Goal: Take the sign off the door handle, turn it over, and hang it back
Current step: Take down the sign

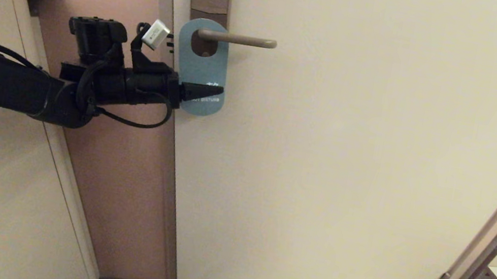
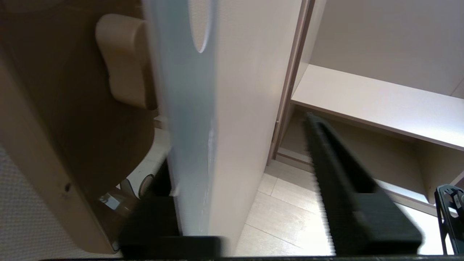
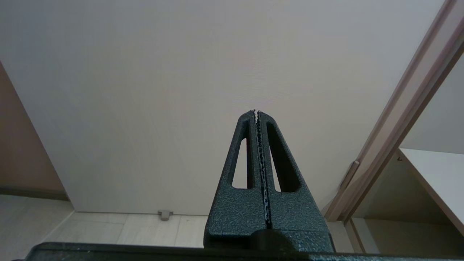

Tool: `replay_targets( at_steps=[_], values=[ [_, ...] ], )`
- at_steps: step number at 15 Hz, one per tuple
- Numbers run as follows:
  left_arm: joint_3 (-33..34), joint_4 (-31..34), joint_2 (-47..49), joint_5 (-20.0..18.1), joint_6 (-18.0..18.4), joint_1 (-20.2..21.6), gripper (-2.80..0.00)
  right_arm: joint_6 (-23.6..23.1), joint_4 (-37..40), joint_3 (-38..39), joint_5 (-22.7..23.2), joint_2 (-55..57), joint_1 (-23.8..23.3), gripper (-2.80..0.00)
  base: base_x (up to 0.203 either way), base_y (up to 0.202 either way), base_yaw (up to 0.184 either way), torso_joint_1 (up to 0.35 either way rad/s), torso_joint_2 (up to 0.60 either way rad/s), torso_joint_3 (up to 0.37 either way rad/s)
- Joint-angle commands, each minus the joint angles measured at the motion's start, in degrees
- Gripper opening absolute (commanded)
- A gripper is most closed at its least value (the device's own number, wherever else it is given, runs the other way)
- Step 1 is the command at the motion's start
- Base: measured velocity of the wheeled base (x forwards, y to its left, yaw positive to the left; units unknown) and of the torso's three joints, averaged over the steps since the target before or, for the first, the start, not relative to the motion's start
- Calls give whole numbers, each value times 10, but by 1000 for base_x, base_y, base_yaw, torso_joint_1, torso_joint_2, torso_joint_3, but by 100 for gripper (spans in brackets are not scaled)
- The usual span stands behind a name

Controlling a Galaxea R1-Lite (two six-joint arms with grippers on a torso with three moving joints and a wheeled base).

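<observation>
Head view shows the sign (image 1: 201, 64) hanging blue side out on the door handle (image 1: 237, 38), its lower end between the jaws of the left gripper (image 1: 203, 92). Wrist view shows those jaws apart, one either side of the card and the door's edge, not yet clamped. Right gripper (image 3: 256, 112) sits pressed together, parked away. Step in hand: grasping. Next I judge: pinch, then slide the card off the lever's free end.
</observation>
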Motion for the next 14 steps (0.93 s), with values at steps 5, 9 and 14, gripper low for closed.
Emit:
replay_targets(
  at_steps=[5,9,14],
  values=[
    [2,-2,-12,-3,0,0,-280,-1,0,0,0,0,0,-280,0,0,0,0,0,0],
    [4,-2,-26,-3,0,0,-280,-1,0,0,0,0,0,-280,0,0,0,0,0,0],
    [21,-1,-49,7,2,0,-280,-1,0,0,0,0,0,-280,0,0,0,0,0,0]
  ],
)
